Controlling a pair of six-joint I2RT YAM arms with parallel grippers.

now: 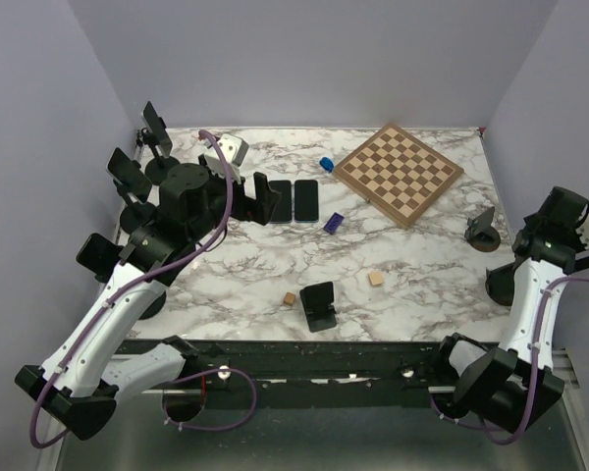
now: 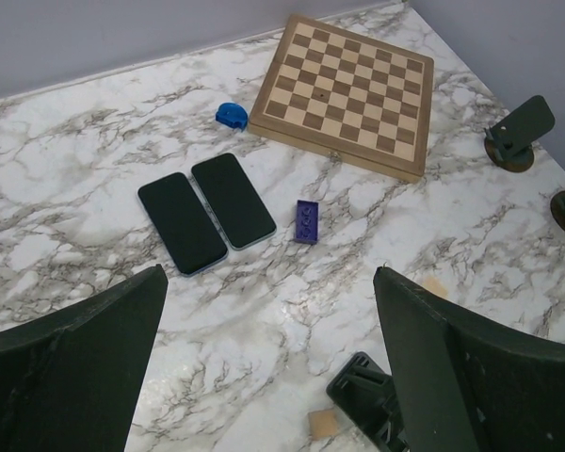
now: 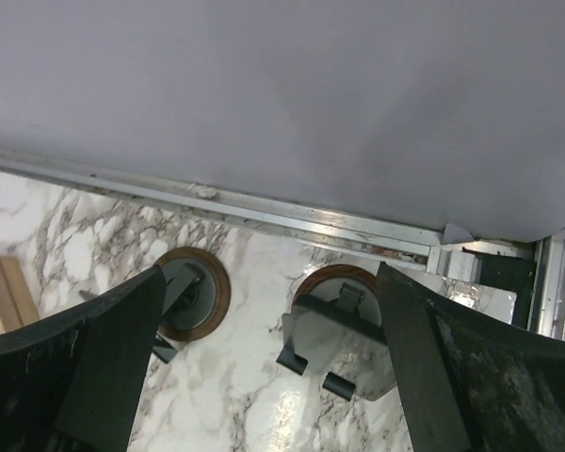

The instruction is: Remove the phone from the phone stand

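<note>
My left gripper (image 2: 273, 363) hung wide open over two phones (image 2: 207, 212) lying flat, too high to grasp them; my right gripper (image 3: 273, 367), likewise open, held nothing.

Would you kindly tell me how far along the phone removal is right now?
Done, apparently: two phones lie flat on the table, and the front stand is empty. In hand: nothing; the left end effector and right end effector are both open and empty. Remaining: I cannot tell whether the left-edge stands carry phones; any there remain to lift.
</note>
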